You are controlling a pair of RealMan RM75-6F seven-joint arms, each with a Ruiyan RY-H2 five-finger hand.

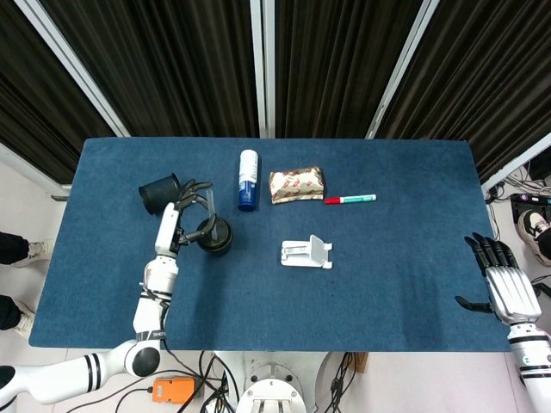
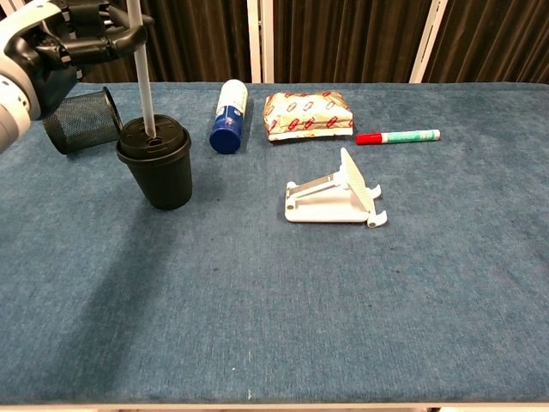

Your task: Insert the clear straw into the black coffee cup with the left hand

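Observation:
The black coffee cup [image 2: 157,166] stands upright with its lid on at the table's left; the head view shows the cup [image 1: 215,237] from above. My left hand [image 2: 73,41] hovers above and left of it, pinching the clear straw [image 2: 142,81] near its top. The straw hangs nearly upright, its lower end at the hole in the lid. From above, the left hand [image 1: 191,215] sits just left of the cup. My right hand [image 1: 504,288] rests open at the table's right edge, far from everything.
A black mesh pen holder [image 2: 80,121] lies on its side just behind the cup. A blue and white bottle [image 2: 228,116], a snack packet [image 2: 309,112] and a red-capped marker [image 2: 398,136] lie along the back. A white phone stand [image 2: 336,198] sits mid-table.

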